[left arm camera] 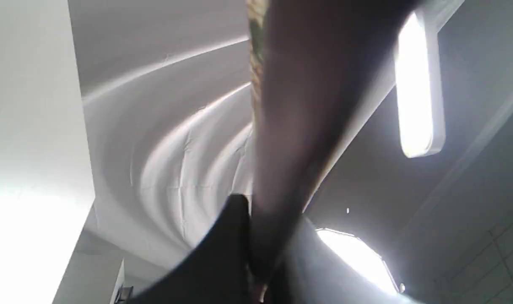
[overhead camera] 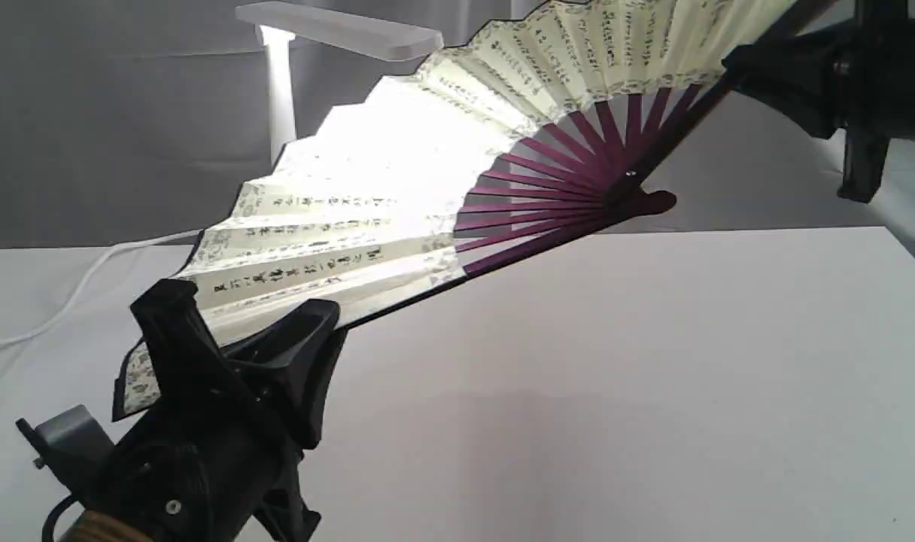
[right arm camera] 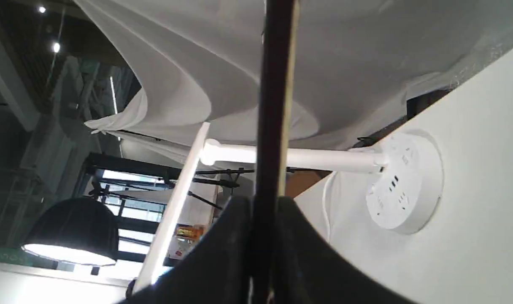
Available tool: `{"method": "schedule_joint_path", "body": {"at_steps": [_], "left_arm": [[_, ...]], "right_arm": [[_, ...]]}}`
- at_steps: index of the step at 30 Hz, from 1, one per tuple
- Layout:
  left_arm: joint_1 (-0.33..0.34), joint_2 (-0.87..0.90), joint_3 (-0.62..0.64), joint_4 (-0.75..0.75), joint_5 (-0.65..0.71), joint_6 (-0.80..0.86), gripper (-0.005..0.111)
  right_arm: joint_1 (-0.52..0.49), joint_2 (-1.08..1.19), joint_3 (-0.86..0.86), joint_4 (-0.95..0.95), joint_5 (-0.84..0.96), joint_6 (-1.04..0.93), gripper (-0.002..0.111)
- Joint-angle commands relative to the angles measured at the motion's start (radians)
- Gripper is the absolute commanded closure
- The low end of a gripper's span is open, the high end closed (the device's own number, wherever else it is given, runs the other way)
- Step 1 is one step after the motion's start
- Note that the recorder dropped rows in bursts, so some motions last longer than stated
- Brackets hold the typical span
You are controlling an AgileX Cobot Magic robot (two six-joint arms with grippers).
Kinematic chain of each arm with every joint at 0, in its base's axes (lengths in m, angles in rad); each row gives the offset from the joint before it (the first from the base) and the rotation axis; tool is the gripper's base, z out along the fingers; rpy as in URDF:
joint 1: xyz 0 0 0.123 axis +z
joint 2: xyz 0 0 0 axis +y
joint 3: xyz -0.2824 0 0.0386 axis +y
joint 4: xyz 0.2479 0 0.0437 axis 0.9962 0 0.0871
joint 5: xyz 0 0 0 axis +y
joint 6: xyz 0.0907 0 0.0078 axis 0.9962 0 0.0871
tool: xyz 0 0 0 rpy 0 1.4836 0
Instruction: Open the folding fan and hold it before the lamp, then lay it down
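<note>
Nearest the exterior camera, the left gripper (overhead camera: 247, 327) points up from the lower left corner. Its two black fingers are closed on the low end of the folding fan (overhead camera: 397, 165), pinching the dark outer guard and the last pleats of the leaf. In the left wrist view the same guard runs as a blurred dark strip out from between the fingers.

The fan is fully spread and carried between the two arms. It tilts from low on the left to high on the right, with its cream leaf and black calligraphy columns facing the camera. Its maroon ribs (overhead camera: 555, 188) gather at the pivot (overhead camera: 630, 177), which hangs above the white table (overhead camera: 653, 376). A soft shadow lies on the table beneath.

At the upper right, the right gripper (overhead camera: 732, 71) clamps the fan's other outer guard. The right wrist view shows that guard held tight between both fingers.

Behind the fan stands the lamp (overhead camera: 345, 30). Its flat head shows above the leaf's top edge, and its stem disappears behind the paper. The lamp is lit, and the middle pleats below the head are washed out to white. The right wrist view shows its round base with sockets on the table. A white cord (overhead camera: 89, 278) trails across the table's far left, and a grey cloth backdrop (overhead camera: 126, 113) hangs beyond.
</note>
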Motion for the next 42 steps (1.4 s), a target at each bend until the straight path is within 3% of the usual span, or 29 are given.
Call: {"method": "schedule_joint_path", "body": {"at_steps": [1,14,27,42], "left_arm": [[0.027,-0.017,-0.001,-0.072,-0.027,-0.008,0.107],[0.089,-0.019,-0.038,-0.038,-0.027,-0.038,0.107],[0.233,-0.06,-0.038,0.121,-0.027,-0.127,0.107],[0.233,-0.109,-0.038,0.119,-0.027,-0.087,0.107]], "right_arm": [[0.01,-0.009,-0.029,0.033,-0.132,-0.01,0.108],[0.082,-0.007,-0.029,0.033,-0.19,0.019,0.108],[0.082,-0.007,-0.044,0.033,-0.186,0.054,0.108],[0.088,-0.007,-0.103,0.033,-0.179,0.103,0.108]]}}
